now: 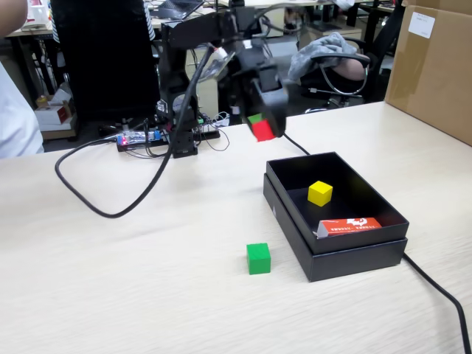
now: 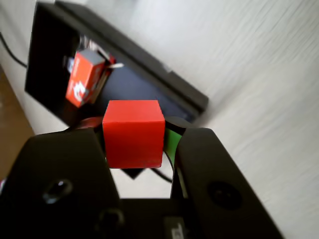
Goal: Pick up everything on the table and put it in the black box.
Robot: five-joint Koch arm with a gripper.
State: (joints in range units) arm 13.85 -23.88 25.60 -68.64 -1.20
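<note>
A pale wood-grain counter (image 1: 133, 280) carries two small cubes, one yellow and one green. The red cube (image 1: 262, 131) is off the counter, clamped between the two black jaws of the claw (image 1: 263, 127), which hangs in the air behind the far left corner of the black box (image 1: 354, 254) in the fixed view. The yellow cube (image 1: 320, 193) sits inside the box, on its floor. The green cube (image 1: 258, 259) stands alone on the counter, just left of the box's near corner and not touching it.

One flat orange-red and white carton (image 1: 349, 226) leans inside the box against its near wall. One thick black cable (image 1: 110, 210) loops across the counter from the arm's base.

The wrist view shows the grip closely: the red cube (image 2: 133, 133) is pressed between the jaws, with a green strip, possibly a pad, along one jaw's inner face. Below lie the box (image 2: 50, 59) and carton (image 2: 83, 78); the yellow and green cubes are out of that frame. The fixed view shows one brown cardboard carton (image 1: 435, 63) at the far right.
</note>
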